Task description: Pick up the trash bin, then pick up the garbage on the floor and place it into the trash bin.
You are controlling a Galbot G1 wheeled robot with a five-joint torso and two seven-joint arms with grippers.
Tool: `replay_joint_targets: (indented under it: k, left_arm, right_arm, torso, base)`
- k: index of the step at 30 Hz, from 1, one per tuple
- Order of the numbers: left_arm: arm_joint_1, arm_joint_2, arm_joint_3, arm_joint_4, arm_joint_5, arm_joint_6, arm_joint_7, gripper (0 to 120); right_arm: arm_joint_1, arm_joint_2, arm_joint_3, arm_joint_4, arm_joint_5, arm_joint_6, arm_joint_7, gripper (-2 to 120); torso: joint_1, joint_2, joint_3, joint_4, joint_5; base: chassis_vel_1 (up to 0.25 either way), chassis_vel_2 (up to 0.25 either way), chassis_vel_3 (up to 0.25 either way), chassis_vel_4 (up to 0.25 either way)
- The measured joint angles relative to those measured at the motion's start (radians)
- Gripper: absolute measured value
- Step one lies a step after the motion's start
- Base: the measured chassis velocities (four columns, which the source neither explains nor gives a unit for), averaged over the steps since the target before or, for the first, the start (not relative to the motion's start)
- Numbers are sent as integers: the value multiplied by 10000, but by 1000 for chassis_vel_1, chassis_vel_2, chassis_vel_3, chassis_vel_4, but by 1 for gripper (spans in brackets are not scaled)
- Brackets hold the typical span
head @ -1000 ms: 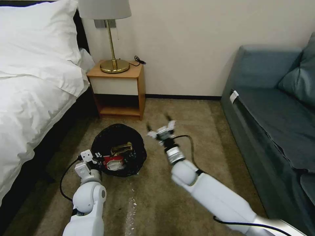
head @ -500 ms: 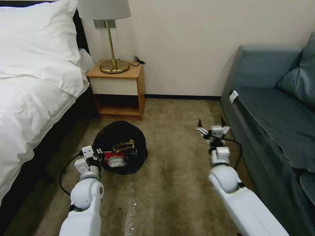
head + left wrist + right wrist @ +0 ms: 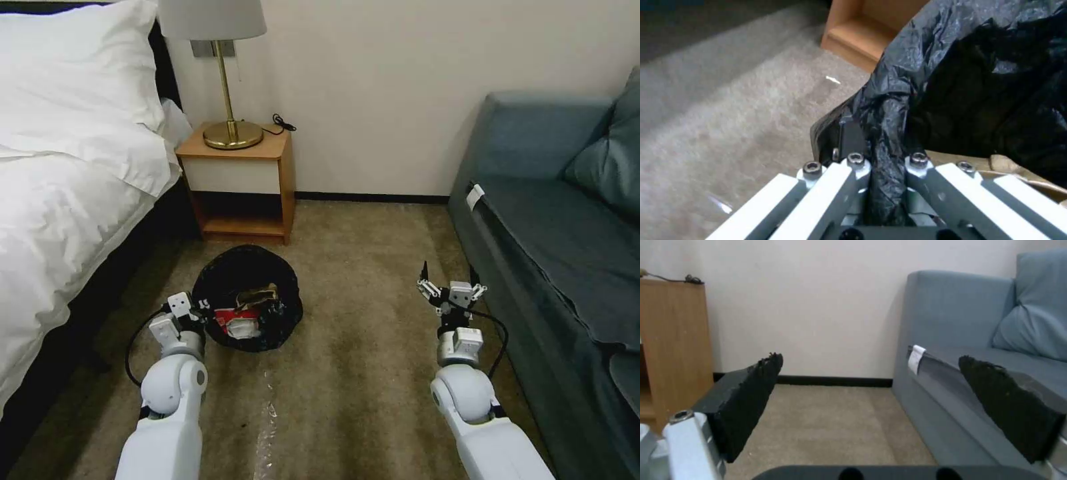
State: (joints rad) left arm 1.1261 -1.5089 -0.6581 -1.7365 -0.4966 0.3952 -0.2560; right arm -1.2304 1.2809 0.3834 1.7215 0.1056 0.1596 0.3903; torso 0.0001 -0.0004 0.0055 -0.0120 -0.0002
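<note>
While left tool [image 3: 197,311] grips trash bin [image 3: 283,320], right tool [image 3: 449,275] has swung sofaward.

The round bin's white plastic wall is hidden under its crinkly black bag [image 3: 250,277], and the white bed [image 3: 60,200] is cut by the frame's edge.

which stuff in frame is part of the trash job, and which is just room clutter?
Job:
- trash bin, black liner, rim clamped in left gripper
- garbage inside the bin: red packet, tan paper
- right gripper, open, above bare carpet beside the sofa

Just there:
- bed
- nightstand with lamp
- sofa
- clear plastic scrap on the carpet
</note>
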Motion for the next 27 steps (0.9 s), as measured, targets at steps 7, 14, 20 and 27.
replay_joint_targets:
  k: [7, 14, 20, 27]
  left_arm:
    - [-708, -165, -115, 1004, -1474, -139, -558, 2]
    - [-1453, -365, -246, 1892, -2502, -395, -1090, 2]
    - [-1891, -458, -370, 2635, -2611, -557, -1340, 2]
    - [-2154, -513, -454, 3077, -2617, -621, -1512, 2]
  right_arm:
    - [-452, 98, 232, 80, -169, 217, -169, 100]
    - [-934, 293, 561, 29, -419, 611, -392, 100]
    - [-1088, 372, 685, 10, -541, 775, -490, 100]
    - [-1174, 465, 751, -94, -683, 961, -597, 100]
  torso:
    - [0, 0, 1, 0, 0]
    - [0, 0, 1, -1, 1]
    - [0, 0, 1, 0, 0]
    - [0, 0, 1, 0, 0]
  base:
    - [0, 0, 0, 0]
    - [0, 0, 0, 0]
    - [0, 0, 0, 0]
    - [0, 0, 0, 0]
